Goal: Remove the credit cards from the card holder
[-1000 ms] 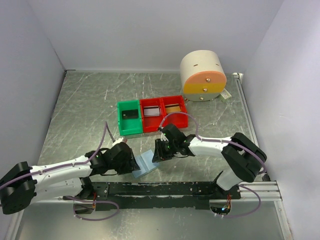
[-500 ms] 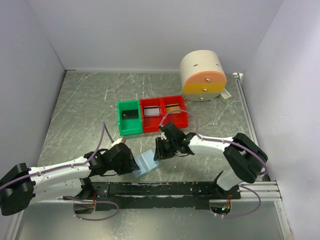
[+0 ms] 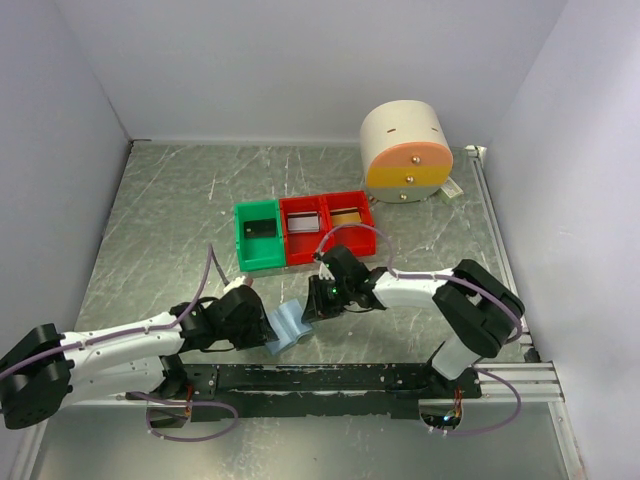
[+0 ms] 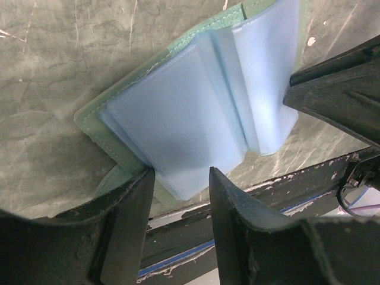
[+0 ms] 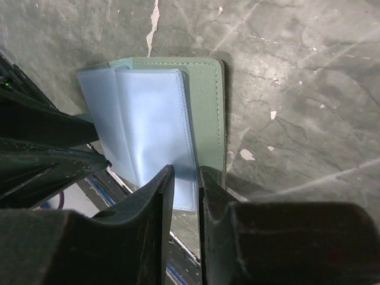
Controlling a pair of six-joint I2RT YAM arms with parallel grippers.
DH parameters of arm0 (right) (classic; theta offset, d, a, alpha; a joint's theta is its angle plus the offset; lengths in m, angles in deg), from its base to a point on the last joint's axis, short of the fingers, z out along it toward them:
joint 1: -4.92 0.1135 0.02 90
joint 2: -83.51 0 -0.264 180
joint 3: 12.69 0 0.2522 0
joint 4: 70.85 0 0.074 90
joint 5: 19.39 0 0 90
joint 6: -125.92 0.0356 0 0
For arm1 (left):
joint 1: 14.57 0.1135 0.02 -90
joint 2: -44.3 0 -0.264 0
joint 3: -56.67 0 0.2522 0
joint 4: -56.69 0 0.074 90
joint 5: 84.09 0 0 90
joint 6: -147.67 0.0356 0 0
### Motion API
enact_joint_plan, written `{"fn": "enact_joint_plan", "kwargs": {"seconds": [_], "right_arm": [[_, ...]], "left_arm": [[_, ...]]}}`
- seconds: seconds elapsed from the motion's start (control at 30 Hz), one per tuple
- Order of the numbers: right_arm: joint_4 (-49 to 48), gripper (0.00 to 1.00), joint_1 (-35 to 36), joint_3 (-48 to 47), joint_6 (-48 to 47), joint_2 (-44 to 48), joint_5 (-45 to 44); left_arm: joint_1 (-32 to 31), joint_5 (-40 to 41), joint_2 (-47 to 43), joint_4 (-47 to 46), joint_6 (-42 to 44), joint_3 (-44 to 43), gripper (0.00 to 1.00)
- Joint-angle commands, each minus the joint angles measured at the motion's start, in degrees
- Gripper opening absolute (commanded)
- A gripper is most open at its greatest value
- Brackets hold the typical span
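We look down on a grey marbled counter (image 3: 150,230), with two white arms reaching in from its near edge. Between them, close to that edge, lies the card holder (image 3: 291,324) — a green cover spread flat, with pale blue translucent sleeves on top and one leaf raised in a fold near the middle.

The left gripper (image 4: 181,172) sits at the holder's left edge. Its fingers are apart, and a corner of the blue sleeve shows in the gap between them.

The right gripper (image 5: 186,172) meets the opposite edge. Its fingers are almost together, and the sleeve's edge runs into the narrow slit between them — we cannot tell whether they pinch it.

Farther back stand a green bin (image 3: 262,262) and two red bins (image 3: 305,249) in a row. Beyond them is a round cream drum (image 3: 402,135) with an orange front.
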Motion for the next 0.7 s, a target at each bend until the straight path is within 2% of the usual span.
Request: {"fn": "enact_joint_plan", "kwargs": {"seconds": [0.0, 0.1, 0.17, 0.47, 0.67], "right_arm": [[-4.67, 0.18, 1.4, 0.75, 2.78, -2.67, 5.42], [-1.54, 0.1, 1.42, -1.08, 1.22, -1.63, 3.38], [0.32, 0.01, 1.46, -2.32, -0.06, -0.8, 2.04], [5.31, 0.0, 3.34, -4.44, -3.48, 0.64, -2.45], [8.2, 0.04, 3.29, -3.7, -1.84, -2.1, -6.66]], "left_arm": [[-0.43, -0.06, 2.17, -0.39, 0.79, 0.96, 0.54], [-0.43, 0.36, 1.75, 0.4, 0.68, 0.83, 0.53], [-0.43, 0.8, 1.16, 1.03, 0.52, 0.79, 0.52], [-0.43, 2.16, -0.56, -0.8, -0.26, 0.38, 0.5], [-0.48, 2.8, 1.24, -0.53, -0.75, -0.87, 0.6]]}}
